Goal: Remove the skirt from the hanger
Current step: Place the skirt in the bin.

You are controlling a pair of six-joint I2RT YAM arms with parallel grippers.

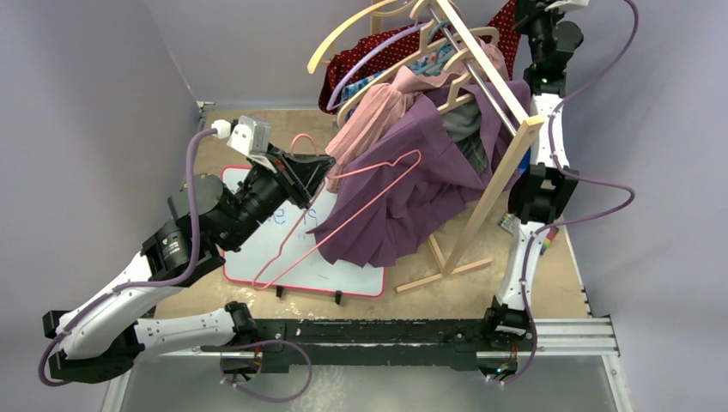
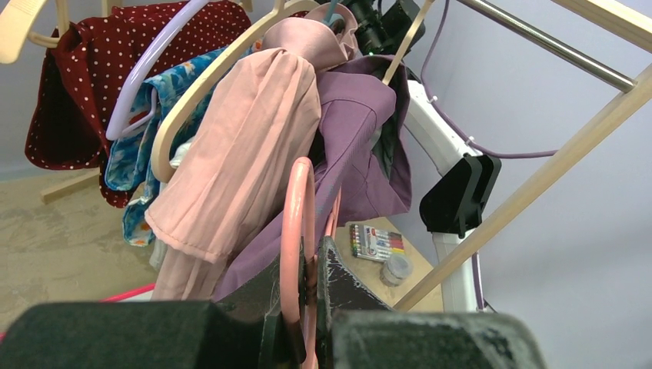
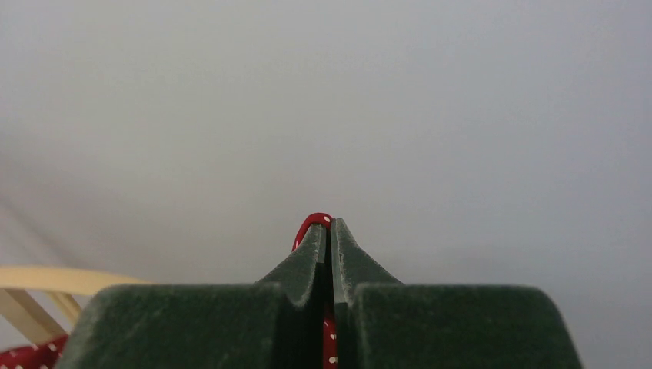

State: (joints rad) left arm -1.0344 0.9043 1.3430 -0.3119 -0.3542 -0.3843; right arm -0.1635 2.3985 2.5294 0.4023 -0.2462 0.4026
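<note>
Tan board covers the table [image 1: 215, 146], with grey walls closing it in on three sides. Nearest the arm bases, a whiteboard [image 1: 360, 279] with a pink edge lies flat on the table.

Above the whiteboard's back edge, the left gripper [image 2: 307, 265] has its jaws pressed together on the thin pink wire of a hanger [image 1: 378, 168]. It grips close to the hook. From there the hanger slants down to the left, with one corner over the whiteboard, and its other end lies across the front of the skirt [image 1: 412, 206].

The skirt is purple. It hangs in a loose heap from the middle of a wooden rack [image 1: 502, 172], and its hem hangs partly over the whiteboard. Whether the wire passes through the fabric or only rests on it cannot be told.

A pink garment [image 2: 246, 138] hangs just left of the skirt and touches it. A box of markers [image 2: 377, 241] lies on the table by the rack's foot.

Farther back, the leaning rack holds a blue patterned piece and a red dotted garment [image 2: 84, 69] on pale wooden hangers.

At the far right, the right gripper [image 3: 329, 231] is raised high, its jaws closed on a fold of the red dotted cloth.
</note>
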